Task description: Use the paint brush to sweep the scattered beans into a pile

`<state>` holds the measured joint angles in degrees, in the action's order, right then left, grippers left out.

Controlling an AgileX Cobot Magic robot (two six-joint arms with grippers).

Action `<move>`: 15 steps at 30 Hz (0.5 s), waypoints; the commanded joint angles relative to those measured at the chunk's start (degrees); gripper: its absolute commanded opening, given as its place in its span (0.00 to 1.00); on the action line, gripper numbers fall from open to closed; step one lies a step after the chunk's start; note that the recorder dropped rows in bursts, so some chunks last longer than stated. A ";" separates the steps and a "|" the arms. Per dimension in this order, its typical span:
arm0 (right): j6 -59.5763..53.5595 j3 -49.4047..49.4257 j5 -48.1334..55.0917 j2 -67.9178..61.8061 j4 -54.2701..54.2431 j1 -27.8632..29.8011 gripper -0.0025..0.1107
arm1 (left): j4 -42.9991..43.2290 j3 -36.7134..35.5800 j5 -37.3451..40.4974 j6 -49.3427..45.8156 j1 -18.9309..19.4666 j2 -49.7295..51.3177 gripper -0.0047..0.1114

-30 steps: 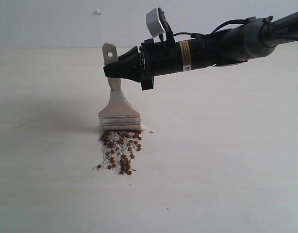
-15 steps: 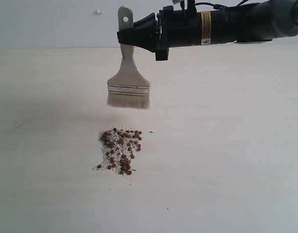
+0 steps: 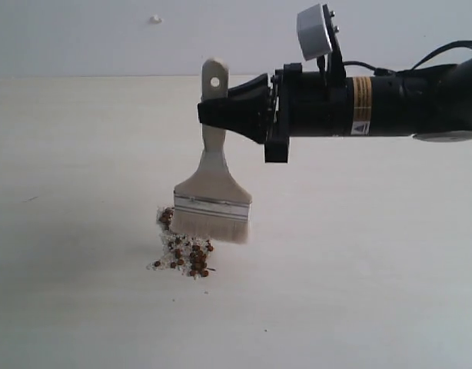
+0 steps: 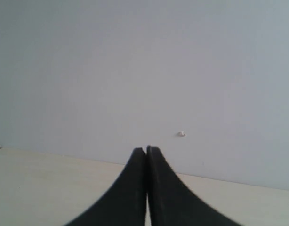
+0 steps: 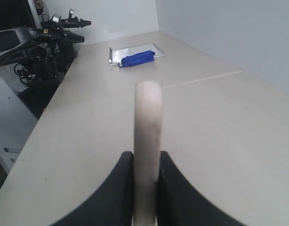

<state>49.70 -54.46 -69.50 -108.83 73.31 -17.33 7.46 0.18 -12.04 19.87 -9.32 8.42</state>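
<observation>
Beans are lying in a small heap just left of and below the frame's centre, on the pale table. The paint brush is hanging nearly upright, handle end up, its bristles covering the heap's upper right edge. Whether they are touching the table I cannot tell. The right gripper is reaching in from the right, clamping the handle, so the heap is sitting below and slightly left of it. The left gripper is resting with jaws pressed together, empty, outside the exterior view. The next stroke, I judge, is calling for a push back from the heap's near side.
</observation>
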 commanded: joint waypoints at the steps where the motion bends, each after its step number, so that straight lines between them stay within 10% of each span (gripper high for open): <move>1: -2.00 3.37 -0.46 1.97 -2.71 -2.82 0.02 | -0.42 -0.18 -0.23 -0.16 -0.02 -0.33 0.04; 15: -0.27 3.84 3.91 1.73 -3.01 -12.66 0.02 | -0.42 -0.18 -0.23 -0.16 -0.02 -0.33 0.04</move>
<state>48.97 -50.78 -66.29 -107.41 71.45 -29.83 7.46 0.18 -12.04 19.87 -9.32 8.42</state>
